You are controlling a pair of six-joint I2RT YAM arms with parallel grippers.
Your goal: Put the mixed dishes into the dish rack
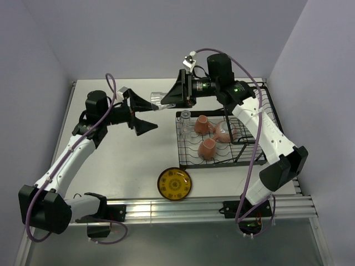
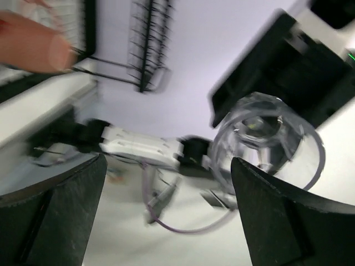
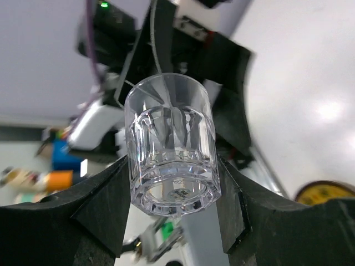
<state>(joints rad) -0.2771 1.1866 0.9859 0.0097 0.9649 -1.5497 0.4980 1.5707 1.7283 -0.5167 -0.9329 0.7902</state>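
My right gripper (image 1: 169, 101) is shut on a small clear glass (image 1: 157, 100) and holds it on its side in the air, left of the dish rack (image 1: 244, 149); in the right wrist view the glass (image 3: 172, 138) sits between both pads (image 3: 105, 199). My left gripper (image 1: 145, 114) is open and empty just left of and below the glass; its wrist view shows the glass (image 2: 266, 138) beyond its right finger (image 2: 277, 216). In the rack lie two pink mugs (image 1: 202, 124) (image 1: 207, 148), the pink bowl (image 1: 224, 132) and a clear glass (image 1: 184, 117). The yellow plate (image 1: 174, 183) lies on the table.
The rack's taller wire section (image 1: 266, 111) stands at the right against the wall, under my right arm. The table's front rail (image 1: 183, 205) runs just below the plate. Purple walls close in the back and both sides.
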